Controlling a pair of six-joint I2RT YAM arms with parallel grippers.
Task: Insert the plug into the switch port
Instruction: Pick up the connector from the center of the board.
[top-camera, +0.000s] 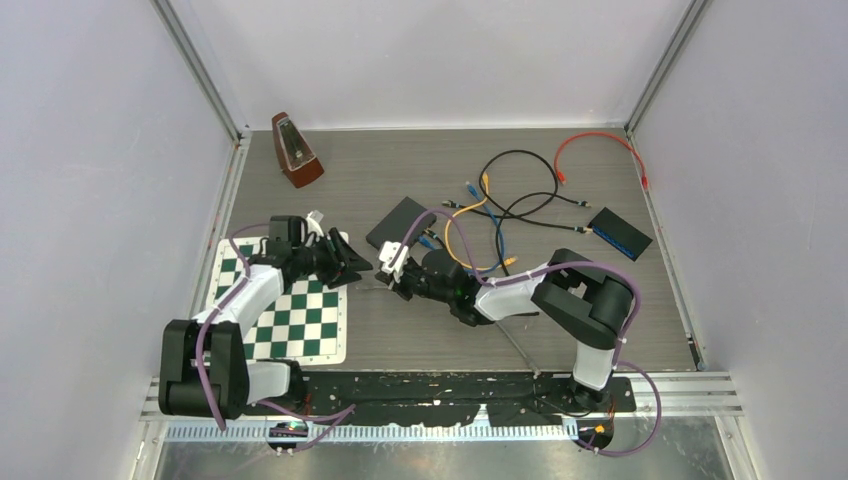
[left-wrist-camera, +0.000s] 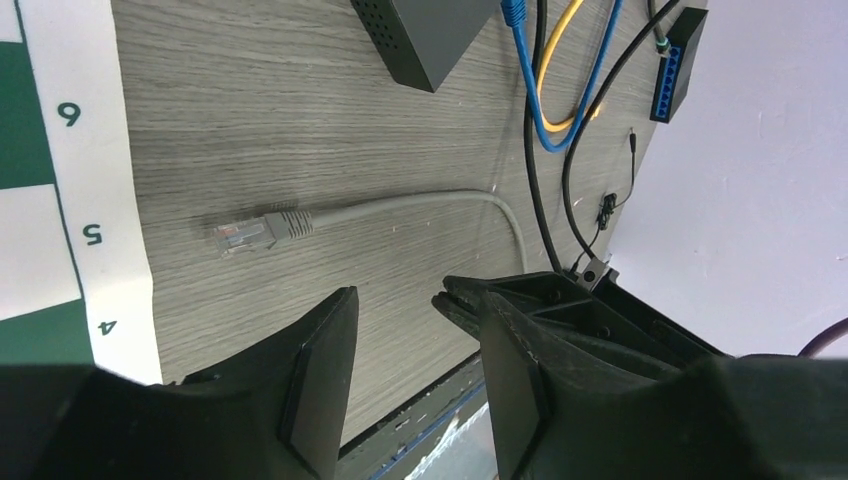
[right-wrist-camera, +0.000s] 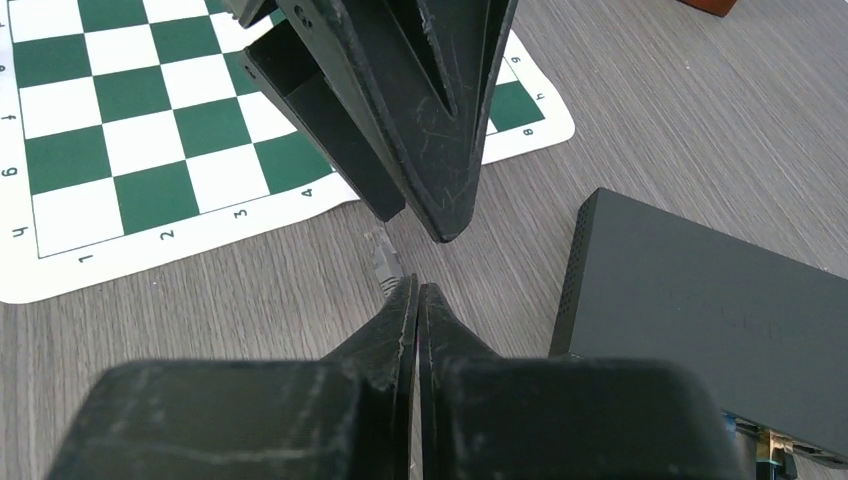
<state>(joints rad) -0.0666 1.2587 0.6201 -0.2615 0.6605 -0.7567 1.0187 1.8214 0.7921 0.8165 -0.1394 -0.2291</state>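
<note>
Holding the left gripper (left-wrist-camera: 395, 295) low over the wood table (left-wrist-camera: 300, 120), just off the numbered edge of the chess mat (left-wrist-camera: 80, 180), jaws standing partly apart with nothing between them. Pointing that gap toward the clear RJ45 plug (left-wrist-camera: 242, 236), which is lying flat on the table just beside the mat, its grey boot (left-wrist-camera: 290, 222) and grey cable (left-wrist-camera: 430, 197) trailing away from the mat. Probably setting the jaws this wide to straddle the boot for a pinch.

Pressing the right gripper (right-wrist-camera: 418, 292) fully shut, facing the mat from the far side of the plug, its tips sitting just below the left fingers (right-wrist-camera: 430, 120) in the right wrist view. Showing a short grey stretch of cable just past those shut tips. Not being able to tell whether pinching it or only resting beside it. If pinching, likely steadying the cable so the plug does not skid.

Leaving the dark grey network switch (right-wrist-camera: 700, 310) untouched, farther from the mat than the plug, a blue patch cable (left-wrist-camera: 514, 14) running beside it. Leaving a second black switch with blue ports (left-wrist-camera: 675, 65) farther off again.

Judging this as the pick-up step: plug not yet lifted, nor turned toward a port.
</note>
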